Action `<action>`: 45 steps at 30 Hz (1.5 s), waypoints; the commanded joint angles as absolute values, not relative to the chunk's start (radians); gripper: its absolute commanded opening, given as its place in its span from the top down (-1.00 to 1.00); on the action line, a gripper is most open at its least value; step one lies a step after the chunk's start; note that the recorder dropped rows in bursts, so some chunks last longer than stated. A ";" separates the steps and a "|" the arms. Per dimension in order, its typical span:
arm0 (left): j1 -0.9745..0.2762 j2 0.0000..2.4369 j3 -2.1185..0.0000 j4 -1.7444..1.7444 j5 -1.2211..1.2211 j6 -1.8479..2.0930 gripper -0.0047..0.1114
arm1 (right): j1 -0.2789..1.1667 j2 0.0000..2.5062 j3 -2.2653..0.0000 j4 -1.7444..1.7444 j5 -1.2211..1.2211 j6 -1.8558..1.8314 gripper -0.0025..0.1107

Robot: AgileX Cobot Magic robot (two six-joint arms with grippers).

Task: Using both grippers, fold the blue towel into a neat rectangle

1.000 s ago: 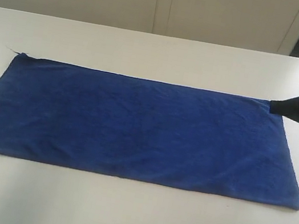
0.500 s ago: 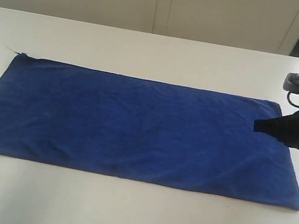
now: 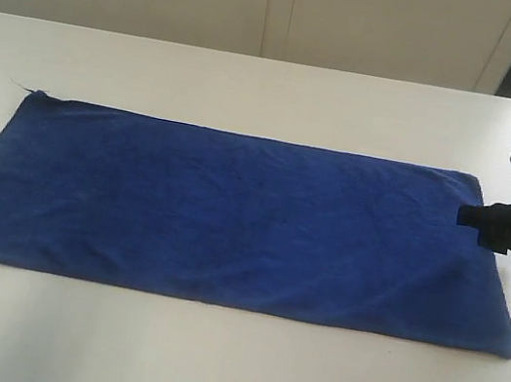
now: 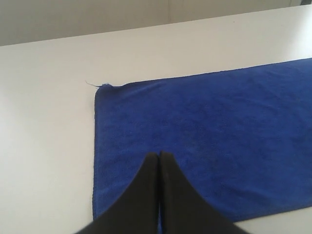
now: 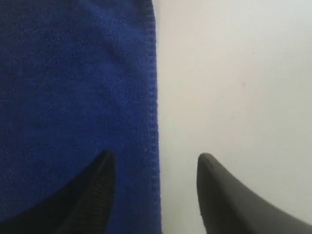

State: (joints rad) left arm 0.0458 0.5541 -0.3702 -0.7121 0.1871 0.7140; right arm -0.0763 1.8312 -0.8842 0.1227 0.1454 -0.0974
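Blue towel (image 3: 231,216) lies flat and fully spread on the white desk (image 3: 253,92), long axis left to right, no fold made yet. A loose thread (image 3: 19,84) marks its far left corner. Change noted over the last second: the right end effector (image 3: 463,216) started at the far right corner of the towel, came nearward and inward until its tip sat over the cloth, and has now pulled back rightward. Its tip is at the right short edge, somewhat nearer than the far corner. The towel outline is unchanged in all three exterior views, with no lifted corner and no new crease, so the cloth was not picked up during that excursion. Right wrist view: the fingers (image 5: 103,170) are spread apart and holding nothing, one over blue cloth and the other over bare desk, with the hemmed edge running between them. Whether the tips touch the surface cannot be told. Left end effector (image 4: 159,157) is out of frame in the exterior view. Its wrist camera shows the fingers pressed together with nothing visible between them, pointing over the left part of the towel, with the left edge and the far left corner in sight. Reading: the right side appears to be lining up on the edge for a pinch rather than folding. The task is at its start, and the left end effector would have to open before it could take a hold.
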 commanded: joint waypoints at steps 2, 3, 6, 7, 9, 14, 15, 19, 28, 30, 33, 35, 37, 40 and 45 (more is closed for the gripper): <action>0.046 0.547 -0.362 -0.725 0.188 0.711 0.92 | -0.051 1.842 -0.900 0.133 0.117 -0.093 0.08; 0.046 0.547 -0.362 -0.725 0.188 0.711 0.92 | -0.051 1.846 -0.900 0.133 0.117 -0.093 0.08; 0.046 0.547 -0.362 -0.725 0.188 0.711 0.92 | -0.051 1.860 -0.900 0.133 0.103 -0.089 0.08; 0.046 0.547 -0.362 -0.725 0.188 0.711 0.92 | -0.051 1.865 -0.900 0.133 0.098 -0.085 0.08; 0.046 0.547 -0.362 -0.725 0.188 0.711 0.92 | -0.049 1.873 -0.900 0.133 0.091 -0.083 0.08; 0.046 0.547 -0.362 -0.725 0.188 0.711 0.92 | -0.049 1.899 -0.918 0.133 0.107 -0.082 0.08; 0.046 0.547 -0.362 -0.725 0.188 0.711 0.92 | -0.049 1.903 -0.920 0.133 0.110 -0.082 0.08; 0.046 0.547 -0.362 -0.725 0.188 0.711 0.92 | -0.049 1.918 -0.923 0.134 0.111 -0.082 0.08; 0.046 0.547 -0.362 -0.725 0.188 0.711 0.92 | -0.049 1.927 -0.934 0.134 0.176 -0.082 0.61; 0.046 0.547 -0.362 -0.725 0.188 0.711 0.92 | -0.049 1.927 -0.934 0.134 0.178 -0.082 0.69; 0.046 0.547 -0.362 -0.725 0.188 0.711 0.92 | -0.049 1.927 -0.934 0.134 0.178 -0.082 0.74; 0.046 0.547 -0.362 -0.725 0.188 0.711 0.92 | -0.049 1.927 -0.934 0.134 0.178 -0.082 0.75; 0.046 0.547 -0.362 -0.725 0.188 0.711 0.92 | -0.049 1.927 -0.934 0.134 0.176 -0.082 0.79; 0.046 0.547 -0.362 -0.725 0.188 0.711 0.92 | -0.049 1.927 -0.934 0.134 0.174 -0.086 0.95; 0.046 0.547 -0.362 -0.725 0.188 0.711 0.92 | -0.049 1.927 -0.934 0.134 0.169 -0.101 0.96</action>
State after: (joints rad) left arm 0.0458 0.5541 -0.3702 -0.7121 0.1871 0.7140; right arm -0.0493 1.9155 -0.9344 0.1357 0.1416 -0.0896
